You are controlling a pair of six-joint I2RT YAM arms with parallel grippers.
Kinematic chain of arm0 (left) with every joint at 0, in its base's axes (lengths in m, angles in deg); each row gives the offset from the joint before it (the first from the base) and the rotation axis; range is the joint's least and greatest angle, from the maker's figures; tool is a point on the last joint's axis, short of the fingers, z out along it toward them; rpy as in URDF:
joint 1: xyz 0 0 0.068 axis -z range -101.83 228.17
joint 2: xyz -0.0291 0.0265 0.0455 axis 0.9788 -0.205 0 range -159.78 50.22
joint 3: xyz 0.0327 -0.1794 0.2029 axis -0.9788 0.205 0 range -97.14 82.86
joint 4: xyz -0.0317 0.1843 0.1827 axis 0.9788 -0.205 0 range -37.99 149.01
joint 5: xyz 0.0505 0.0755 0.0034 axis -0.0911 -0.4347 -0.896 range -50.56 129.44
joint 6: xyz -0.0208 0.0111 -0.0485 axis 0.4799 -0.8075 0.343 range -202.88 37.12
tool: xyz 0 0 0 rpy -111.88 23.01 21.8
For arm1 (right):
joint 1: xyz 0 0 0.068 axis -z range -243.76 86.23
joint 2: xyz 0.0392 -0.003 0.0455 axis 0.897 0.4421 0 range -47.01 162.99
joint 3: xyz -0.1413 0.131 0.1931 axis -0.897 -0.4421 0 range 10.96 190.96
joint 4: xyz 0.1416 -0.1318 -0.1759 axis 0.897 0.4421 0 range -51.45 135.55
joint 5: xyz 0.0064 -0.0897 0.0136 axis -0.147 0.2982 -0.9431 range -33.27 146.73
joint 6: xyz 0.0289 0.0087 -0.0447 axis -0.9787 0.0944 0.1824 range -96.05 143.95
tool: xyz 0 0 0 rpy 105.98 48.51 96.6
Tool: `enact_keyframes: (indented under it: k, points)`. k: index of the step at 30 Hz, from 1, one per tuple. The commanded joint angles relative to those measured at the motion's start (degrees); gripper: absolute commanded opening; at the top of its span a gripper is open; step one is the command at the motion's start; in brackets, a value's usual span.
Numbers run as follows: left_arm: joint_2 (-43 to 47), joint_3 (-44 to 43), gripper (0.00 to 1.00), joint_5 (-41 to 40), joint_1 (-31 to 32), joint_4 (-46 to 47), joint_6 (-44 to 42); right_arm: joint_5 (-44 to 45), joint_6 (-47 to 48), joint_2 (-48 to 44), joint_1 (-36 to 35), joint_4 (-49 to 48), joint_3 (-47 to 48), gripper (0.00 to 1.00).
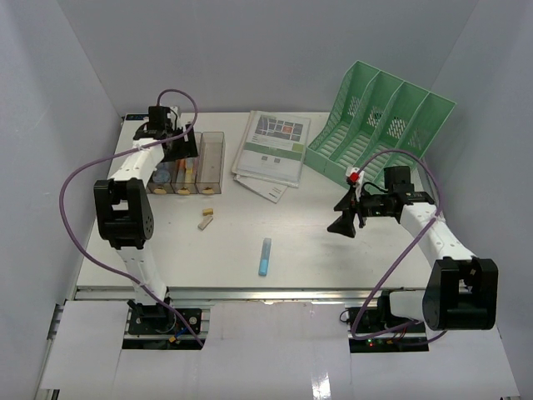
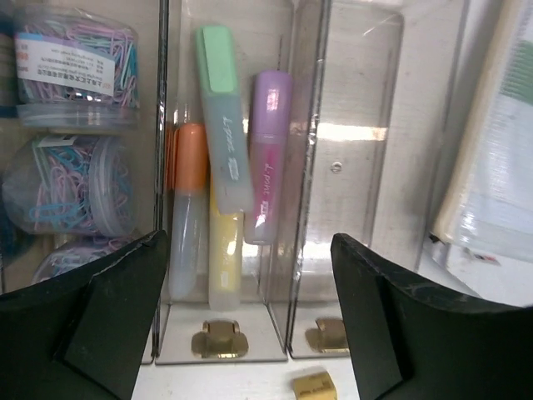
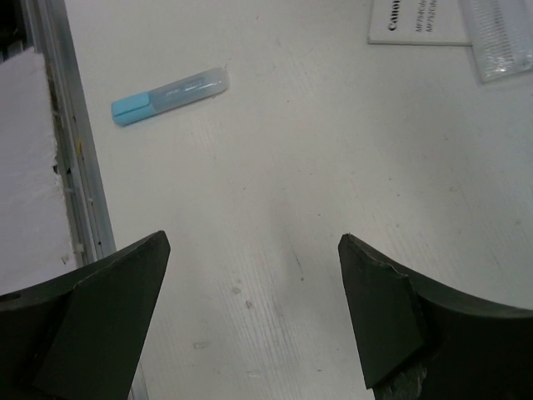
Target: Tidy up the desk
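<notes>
- A ribbed metal rail (image 1: 275, 293) runs along the lower edge of the flat white tabletop (image 1: 316, 250), which fills the middle of the overhead view.
- Just above the rail, near lower centre, a slim blue highlighter (image 1: 264, 257) lies flat. One end is solid cyan, the rest frosted and translucent.
- Up and left of it sits a small tan blocky piece (image 1: 206, 219) on bare surface. I cannot tell what it is.
- Right of centre, the right claw (image 3: 254, 308) hangs over the bare tabletop. Its matte black, wedge-shaped fingers are spread wide and pinch nothing.
- In the upper left, the left claw (image 2: 248, 308) hangs above a clear smoky plastic tray (image 1: 212, 158). Its black fingers are spread apart with nothing between them.
- The tray has thin glossy walls and long narrow compartments. One holds green, purple, orange and yellow highlighters lying lengthwise.
- In the wrist view, the compartment to its left holds round clear tubs of pastel paper clips.
- Just right of the tray, at upper centre, lies a stack of smooth printed booklets (image 1: 271, 150).
- At the upper right stands a green plastic file rack (image 1: 379, 125) with four slanted, perforated slots.
</notes>
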Motion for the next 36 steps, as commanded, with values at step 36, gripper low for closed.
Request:
enact_keyframes:
  k: [36]
  points:
    - [76.8,62.2,0.98,25.6,-0.1,15.5,15.6,34.4,59.3,43.9,-52.8,23.7,36.9,0.73]
